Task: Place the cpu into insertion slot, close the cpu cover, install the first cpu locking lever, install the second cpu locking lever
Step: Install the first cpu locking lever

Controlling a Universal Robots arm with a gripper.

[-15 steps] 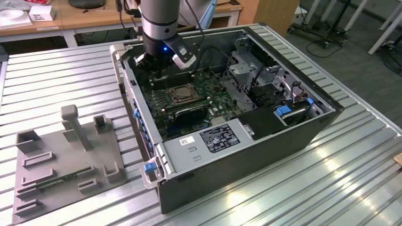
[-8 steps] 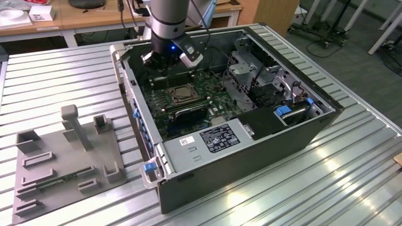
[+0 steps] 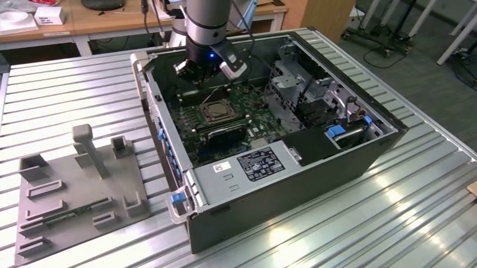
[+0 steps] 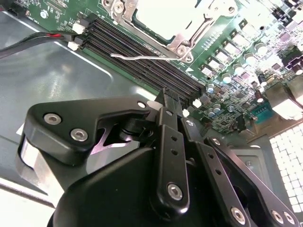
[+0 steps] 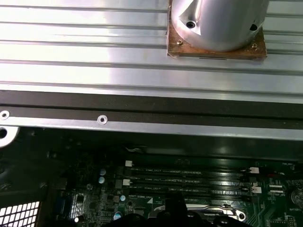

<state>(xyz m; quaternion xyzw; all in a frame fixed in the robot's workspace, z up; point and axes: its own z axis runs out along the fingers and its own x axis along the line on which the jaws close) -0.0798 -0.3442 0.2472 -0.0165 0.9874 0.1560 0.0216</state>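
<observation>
Ribbed tabletop (image 3: 67,89) in the exterior view, tool (image 3: 207,75) upper centre near the insertion slot (image 3: 216,110); second wrist view: tool closed, empty, cpu (image 4: 156,12) under the cpu cover (image 4: 189,35), lever (image 4: 142,57) looks unlatched; first wrist view: memory slots (image 5: 189,182) adjacent, a slipped push might scrape them

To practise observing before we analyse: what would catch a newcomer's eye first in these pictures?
The open black computer case stands out in the middle of the ribbed metal table, its green circuit board exposed. The arm reaches into it from above, its gripper hovering near the silver-rimmed insertion slot. A grey fixture tray lies on the exterior view's left.
</observation>
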